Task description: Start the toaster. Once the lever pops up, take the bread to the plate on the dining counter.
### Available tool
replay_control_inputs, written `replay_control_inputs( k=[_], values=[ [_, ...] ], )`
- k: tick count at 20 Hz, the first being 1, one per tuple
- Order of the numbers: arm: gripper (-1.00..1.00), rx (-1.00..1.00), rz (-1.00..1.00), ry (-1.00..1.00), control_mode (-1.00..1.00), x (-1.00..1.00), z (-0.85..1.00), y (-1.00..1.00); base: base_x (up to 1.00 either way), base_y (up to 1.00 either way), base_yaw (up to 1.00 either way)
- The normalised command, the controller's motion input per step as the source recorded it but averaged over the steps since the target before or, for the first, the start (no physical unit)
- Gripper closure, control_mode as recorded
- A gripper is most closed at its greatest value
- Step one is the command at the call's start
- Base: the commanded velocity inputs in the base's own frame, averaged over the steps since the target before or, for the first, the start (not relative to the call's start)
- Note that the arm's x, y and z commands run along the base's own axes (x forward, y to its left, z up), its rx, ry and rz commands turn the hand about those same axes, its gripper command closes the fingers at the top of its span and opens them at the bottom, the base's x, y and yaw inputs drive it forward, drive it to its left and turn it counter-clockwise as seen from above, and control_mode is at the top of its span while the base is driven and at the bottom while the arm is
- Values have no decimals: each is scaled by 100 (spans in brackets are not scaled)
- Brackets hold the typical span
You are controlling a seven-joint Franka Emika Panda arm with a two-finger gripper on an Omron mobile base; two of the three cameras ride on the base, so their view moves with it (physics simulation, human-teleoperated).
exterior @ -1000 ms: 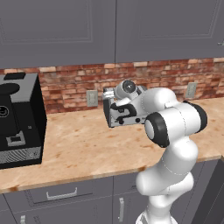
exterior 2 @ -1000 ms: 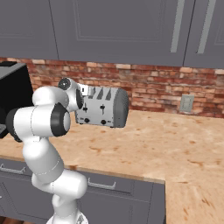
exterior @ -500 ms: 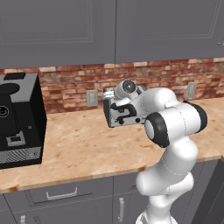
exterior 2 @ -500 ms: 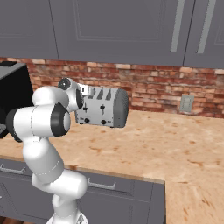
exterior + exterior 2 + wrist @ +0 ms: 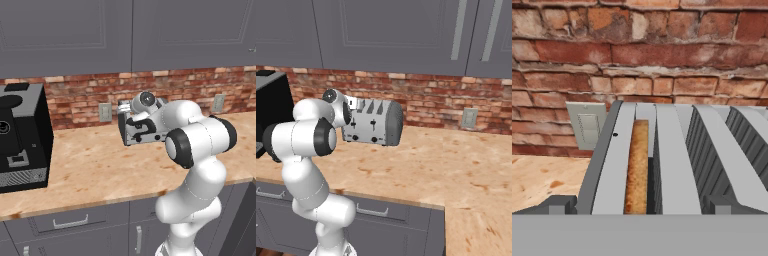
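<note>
Nothing has shifted over the last second: the arm holds the same pose and the gripper (image 5: 640, 204) stays spread wide, clamped on nothing. Left of it on the brick wall sits a wall outlet (image 5: 586, 124). Directly ahead of the fingertips, the bread (image 5: 637, 167) stands edge-up in the leftmost slot of the toaster (image 5: 373, 122), with 3 slots to its right looking bare. The pause suggests the lever is already pressed, so toasting remains to finish.
</note>
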Motion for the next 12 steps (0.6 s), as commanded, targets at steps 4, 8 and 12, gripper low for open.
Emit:
replay_control_inputs(
  k=[4,8,12],
  values=[
    [-100,0,0,0,-100,0,0,0,0,0,0],
    [-100,0,0,0,-100,0,0,0,0,0,0],
    [-100,0,0,0,-100,0,0,0,0,0,0]
  ],
)
